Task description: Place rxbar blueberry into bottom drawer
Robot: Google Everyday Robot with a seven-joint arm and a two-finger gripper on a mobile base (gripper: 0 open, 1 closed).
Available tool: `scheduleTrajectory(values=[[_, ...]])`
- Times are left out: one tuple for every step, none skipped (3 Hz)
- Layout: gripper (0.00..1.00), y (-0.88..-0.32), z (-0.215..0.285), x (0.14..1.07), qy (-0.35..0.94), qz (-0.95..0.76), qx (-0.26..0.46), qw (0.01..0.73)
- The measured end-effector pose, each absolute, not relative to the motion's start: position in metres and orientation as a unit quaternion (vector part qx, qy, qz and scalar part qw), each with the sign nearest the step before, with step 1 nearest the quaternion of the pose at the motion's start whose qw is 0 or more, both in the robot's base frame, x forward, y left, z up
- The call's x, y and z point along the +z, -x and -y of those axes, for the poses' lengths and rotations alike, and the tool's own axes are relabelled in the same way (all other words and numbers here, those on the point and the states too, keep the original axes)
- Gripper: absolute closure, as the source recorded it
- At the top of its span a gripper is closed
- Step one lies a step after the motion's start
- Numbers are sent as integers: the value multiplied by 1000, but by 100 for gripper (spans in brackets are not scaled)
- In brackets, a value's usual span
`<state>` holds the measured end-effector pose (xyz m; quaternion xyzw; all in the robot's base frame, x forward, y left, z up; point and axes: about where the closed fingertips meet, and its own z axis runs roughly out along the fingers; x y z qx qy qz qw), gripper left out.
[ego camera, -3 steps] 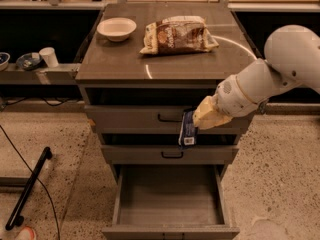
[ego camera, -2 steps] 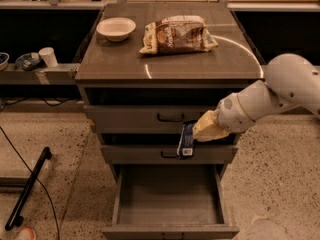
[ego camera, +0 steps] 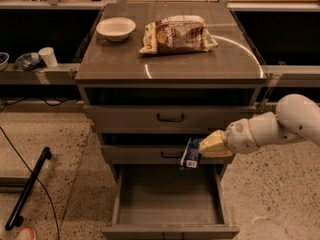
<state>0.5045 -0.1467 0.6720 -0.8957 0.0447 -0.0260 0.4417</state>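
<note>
The end effector (ego camera: 202, 150), extended from 3 o'clock, is clamped on the rxbar blueberry (ego camera: 190, 153) and holds it above the open bottom drawer (ego camera: 165, 196) near its 1 o'clock corner, so transport appears largely complete while lowering and release remain.

Rounded glossy white arm (ego camera: 280, 126), tan wedge-shaped hand (ego camera: 201, 149) before the middle drawer (ego camera: 145, 154)
</note>
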Motion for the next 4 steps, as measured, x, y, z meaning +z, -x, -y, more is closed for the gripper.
scheduleTrajectory(values=[[100,-504,148,668,894,-46,-24,445],[100,-503,145,665,891,-46,-16,452],[100,-498,150,625,879,-77,5,470],[100,-483,159,569,869,-113,20,481]])
